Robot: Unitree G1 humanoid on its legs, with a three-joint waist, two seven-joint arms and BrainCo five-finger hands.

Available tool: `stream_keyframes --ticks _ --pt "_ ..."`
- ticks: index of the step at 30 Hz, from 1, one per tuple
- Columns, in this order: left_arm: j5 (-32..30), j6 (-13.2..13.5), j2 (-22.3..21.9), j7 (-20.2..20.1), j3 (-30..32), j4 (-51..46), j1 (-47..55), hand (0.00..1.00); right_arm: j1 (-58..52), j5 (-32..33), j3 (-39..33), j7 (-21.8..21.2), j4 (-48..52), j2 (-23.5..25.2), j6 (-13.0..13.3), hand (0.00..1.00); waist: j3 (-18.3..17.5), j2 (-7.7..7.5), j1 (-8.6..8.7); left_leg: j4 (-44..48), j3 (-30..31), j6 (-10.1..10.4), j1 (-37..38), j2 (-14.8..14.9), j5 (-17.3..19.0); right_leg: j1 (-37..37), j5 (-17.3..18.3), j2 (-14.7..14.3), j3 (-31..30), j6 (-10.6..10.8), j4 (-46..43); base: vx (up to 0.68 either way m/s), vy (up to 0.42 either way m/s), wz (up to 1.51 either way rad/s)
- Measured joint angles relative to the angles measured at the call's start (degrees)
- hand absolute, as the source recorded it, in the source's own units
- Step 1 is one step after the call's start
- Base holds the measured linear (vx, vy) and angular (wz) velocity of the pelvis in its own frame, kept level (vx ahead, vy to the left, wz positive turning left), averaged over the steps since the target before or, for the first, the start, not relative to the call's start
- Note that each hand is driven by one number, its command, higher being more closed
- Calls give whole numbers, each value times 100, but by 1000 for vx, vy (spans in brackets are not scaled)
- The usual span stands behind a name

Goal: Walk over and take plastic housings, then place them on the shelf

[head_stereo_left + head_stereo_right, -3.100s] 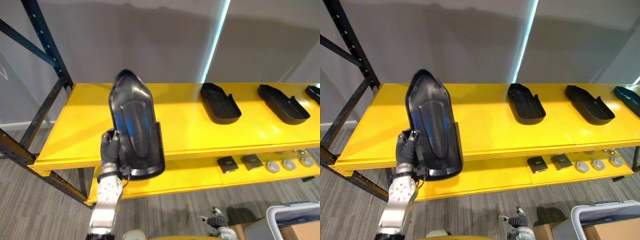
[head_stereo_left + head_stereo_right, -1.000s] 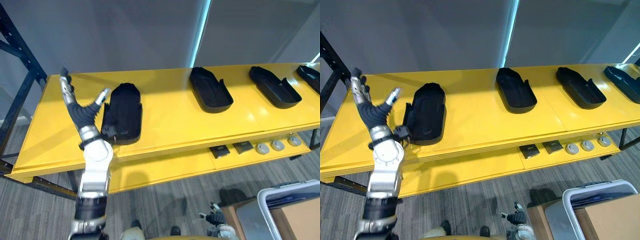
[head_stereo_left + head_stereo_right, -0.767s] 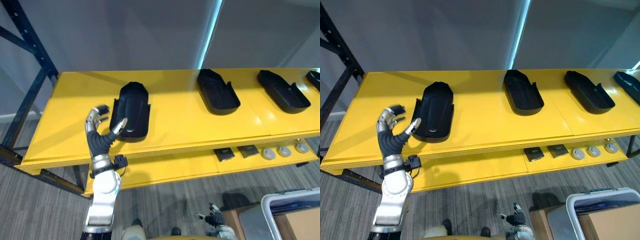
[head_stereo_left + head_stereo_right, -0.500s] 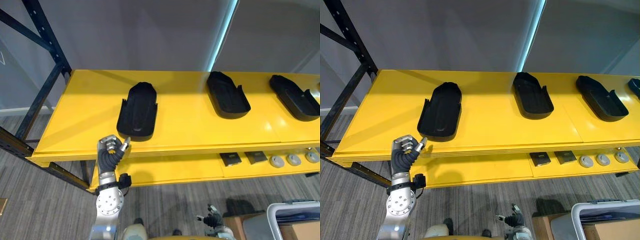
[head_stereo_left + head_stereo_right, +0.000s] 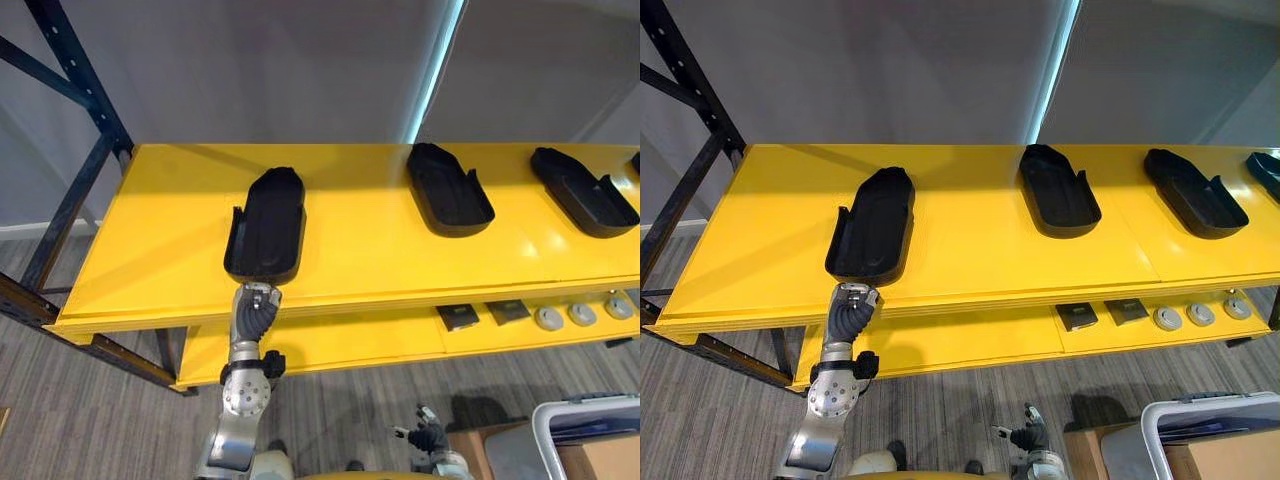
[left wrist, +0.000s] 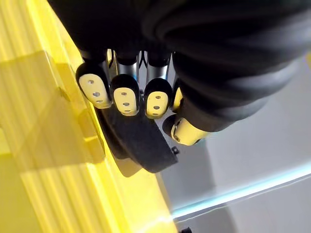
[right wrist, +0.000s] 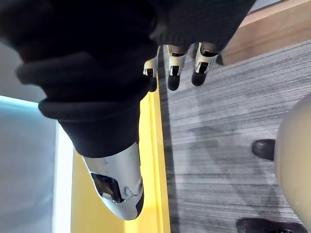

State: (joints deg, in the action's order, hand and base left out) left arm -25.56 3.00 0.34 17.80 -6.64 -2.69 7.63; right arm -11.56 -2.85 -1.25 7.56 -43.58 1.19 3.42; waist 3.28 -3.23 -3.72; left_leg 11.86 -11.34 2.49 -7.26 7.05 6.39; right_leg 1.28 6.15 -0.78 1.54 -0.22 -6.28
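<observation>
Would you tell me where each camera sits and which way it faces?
Left eye view: on the head, looking down at the yellow shelf and leftmost housing; left hand at the shelf's front edge.
Right eye view: beside it, same scene; right hand low down.
Left wrist view: along curled fingers toward that housing.
Right wrist view: along relaxed fingers to the floor.
Shared: both eyes and the left wrist show the leftmost housing.

The shelf lies bare in a wide stretch between the left housing and the middle housing, and bare again from the left housing to the post.
</observation>
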Motion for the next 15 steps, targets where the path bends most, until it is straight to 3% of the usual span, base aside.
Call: stream_keyframes --ticks 8,15 --pt "-233 -148 79 8 186 567 -524 100 14 -4 -43 -5 -1 2 -3 0 -35 44 78 -326 -108 43 159 -23 -148 7 -50 -8 -110 50 79 6 -2 -6" --pt "-387 -272 234 -11 265 1043 -1002 100 24 -7 -119 -15 -9 -27 -18 0 -131 151 177 -852 -151 34 217 -110 -507 112 -286 -31 -168 47 289 -27 1 -4"
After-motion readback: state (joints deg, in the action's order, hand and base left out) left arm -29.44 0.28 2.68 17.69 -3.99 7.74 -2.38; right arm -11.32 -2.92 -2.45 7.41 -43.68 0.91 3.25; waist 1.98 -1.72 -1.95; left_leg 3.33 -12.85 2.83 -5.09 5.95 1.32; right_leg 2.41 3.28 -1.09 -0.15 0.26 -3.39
